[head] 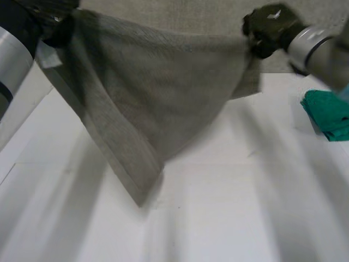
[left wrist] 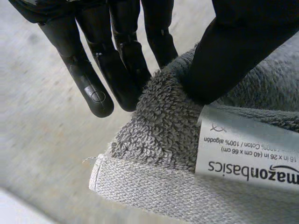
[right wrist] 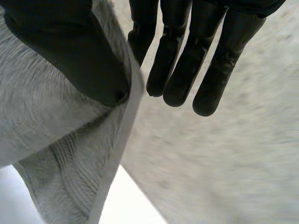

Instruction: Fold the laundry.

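A grey towel [head: 158, 93] hangs above the white table [head: 229, 207], stretched between both hands, and sags to a point in the middle. My left hand [head: 57, 27] holds its upper left corner. In the left wrist view the thumb [left wrist: 224, 46] pinches the towel [left wrist: 159, 135] against the fingers [left wrist: 93, 79], just by a white label [left wrist: 252, 149]. My right hand [head: 270, 27] holds the upper right corner. There the thumb [right wrist: 70, 51] presses the towel's edge [right wrist: 56, 140] against the nearest finger, and the other fingers [right wrist: 205, 56] stay straight.
A folded green cloth [head: 327, 114] lies on the table at the right, under my right arm. Behind the hanging towel a grey textured surface [head: 180, 16] runs along the far side. White tabletop spreads below and in front of the towel.
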